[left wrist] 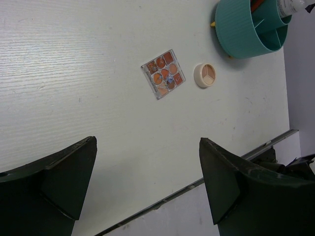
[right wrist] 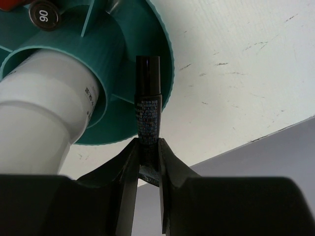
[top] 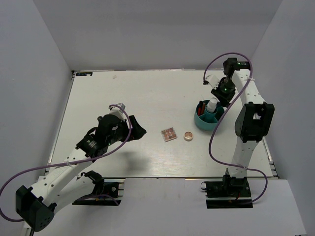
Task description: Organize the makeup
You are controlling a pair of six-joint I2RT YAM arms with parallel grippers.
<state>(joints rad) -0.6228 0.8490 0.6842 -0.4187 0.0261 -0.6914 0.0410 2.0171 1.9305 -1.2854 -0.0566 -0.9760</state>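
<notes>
My right gripper (right wrist: 147, 143) is shut on the short black tube (right wrist: 147, 105) and holds it over the rim of the teal cup (right wrist: 152, 54), its tip above an outer compartment. The white bottle (right wrist: 44, 110) stands in the cup's centre; it also shows in the top view (top: 212, 105). A red pencil end (right wrist: 10, 4) and a black cap marked 90 (right wrist: 44, 15) sit in the cup. The square palette (top: 169, 134) and the round beige compact (top: 188, 135) lie on the table left of the cup (top: 203, 122). My left gripper (left wrist: 147, 147) is open and empty, above the table near the palette (left wrist: 163, 74) and compact (left wrist: 205, 75).
The table's near edge (left wrist: 197, 184) runs some way to the near side of my left gripper. The right arm's cable (top: 216, 132) loops beside the cup. Grey walls enclose the table on three sides.
</notes>
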